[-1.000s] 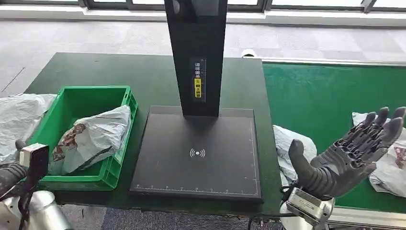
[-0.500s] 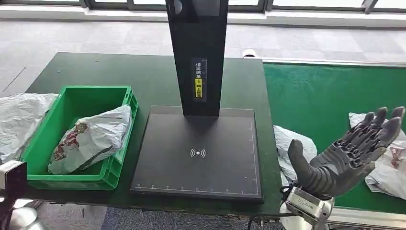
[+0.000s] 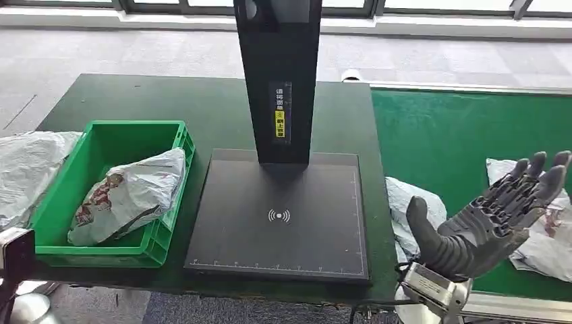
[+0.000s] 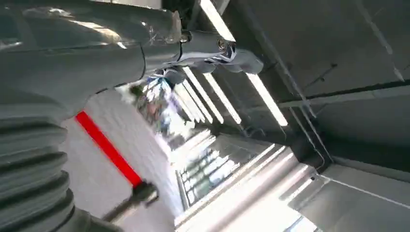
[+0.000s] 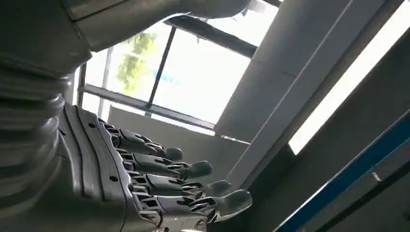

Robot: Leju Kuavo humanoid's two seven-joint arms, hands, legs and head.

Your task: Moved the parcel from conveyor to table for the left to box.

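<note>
Over the near edge of the conveyor (image 3: 465, 135) the right hand (image 3: 489, 219) hangs palm up with its fingers (image 3: 539, 177) spread wide and nothing in them; the right wrist view shows the same hand (image 5: 145, 188) with its fingers fanned apart against windows and ceiling. Compared with a second ago it has barely shifted, while the parcel (image 3: 539, 236) under its fingertips on the green belt has crept a little towards the table, and a second parcel (image 3: 408, 206) lies at the belt's near end, just beside the black scanner plate (image 3: 280, 216). Meanwhile the left arm has dropped out from beside the green box (image 3: 111, 196), leaving its wrist camera block (image 3: 15, 251) at the frame's lower left corner; whether the left hand is spread or closed I cannot tell. My reading is that the left side has finished boxing the parcel now lying in the box (image 3: 128, 196), and the right hand is poised to pick the next one, not yet grasped. On the black post (image 3: 278, 81) sits a label (image 3: 280, 113) with vertical Chinese characters and a yellow patch, too small to read; the plate bears a contactless wave symbol (image 3: 278, 216)
</note>
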